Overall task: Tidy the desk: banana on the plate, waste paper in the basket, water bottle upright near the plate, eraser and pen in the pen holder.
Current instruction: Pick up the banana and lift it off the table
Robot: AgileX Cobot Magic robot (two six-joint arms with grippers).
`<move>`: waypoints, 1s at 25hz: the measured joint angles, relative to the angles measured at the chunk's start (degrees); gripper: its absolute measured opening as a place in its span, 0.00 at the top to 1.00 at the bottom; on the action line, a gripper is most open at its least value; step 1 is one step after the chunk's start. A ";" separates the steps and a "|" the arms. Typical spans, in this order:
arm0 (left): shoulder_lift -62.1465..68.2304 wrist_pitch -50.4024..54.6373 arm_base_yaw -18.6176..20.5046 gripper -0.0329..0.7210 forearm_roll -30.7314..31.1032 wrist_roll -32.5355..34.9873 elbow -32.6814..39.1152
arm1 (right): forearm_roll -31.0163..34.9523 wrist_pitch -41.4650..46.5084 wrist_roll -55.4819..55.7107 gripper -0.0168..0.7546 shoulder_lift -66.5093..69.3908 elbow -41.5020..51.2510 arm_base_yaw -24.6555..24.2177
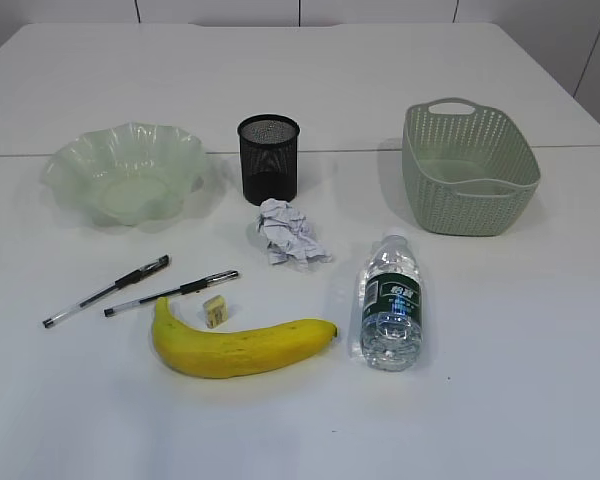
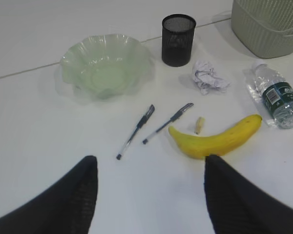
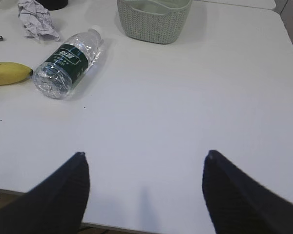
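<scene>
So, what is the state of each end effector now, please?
Left end effector: open, holding nothing.
Right end effector: open, holding nothing.

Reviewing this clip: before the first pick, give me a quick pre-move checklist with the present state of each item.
1. Left gripper open and empty: ok.
2. Right gripper open and empty: ok.
3. Banana free to lift: ok, the eraser lies just beside it.
4. Plate empty: ok.
5. Basket empty for the waste paper: ok.
6. Water bottle upright: not ok, lying on its side.
</scene>
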 joint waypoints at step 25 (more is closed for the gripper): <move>42.19 -3.62 -16.32 0.34 -15.35 30.42 -25.59 | 0.00 0.00 0.00 0.28 0.00 0.00 0.00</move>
